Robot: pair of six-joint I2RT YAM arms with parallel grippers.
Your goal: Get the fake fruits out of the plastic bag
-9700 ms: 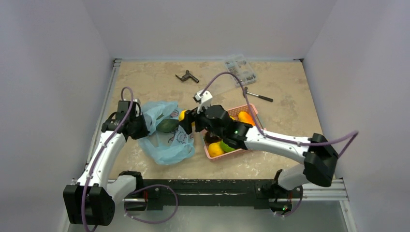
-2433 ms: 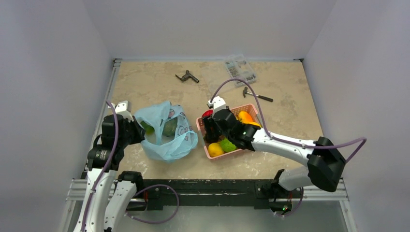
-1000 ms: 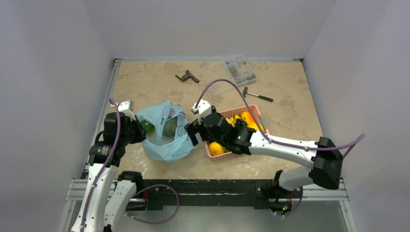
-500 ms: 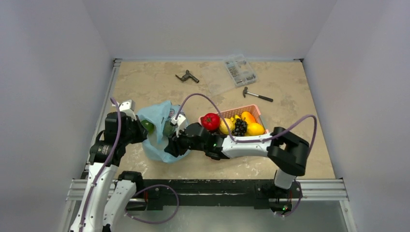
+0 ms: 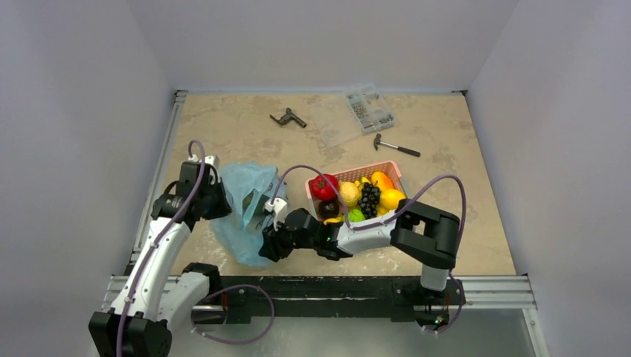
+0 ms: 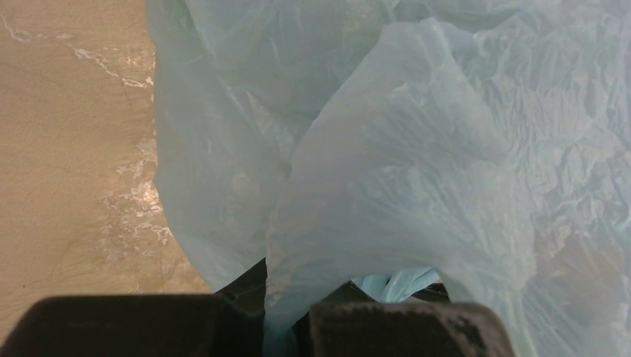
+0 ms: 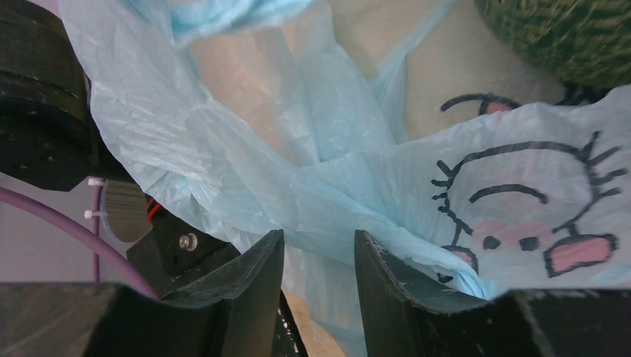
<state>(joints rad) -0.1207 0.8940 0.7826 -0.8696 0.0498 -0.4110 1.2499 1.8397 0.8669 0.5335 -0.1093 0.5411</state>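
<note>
While the left hand (image 6: pixel 286 327) pinches a fold of the plastic bag (image 6: pixel 417 171), the right hand (image 7: pixel 318 286) has film between fingers set slightly apart; whether it grips, I cannot tell. The melon (image 7: pixel 565 33) sits just beyond the printed panel, and the tomato (image 5: pixel 323 187) lies in the pink basket (image 5: pixel 372 168). The risk is that opposing pulls tear the thin film, or drag the bag along the table (image 5: pixel 238 126) with the melon trapped.
</note>
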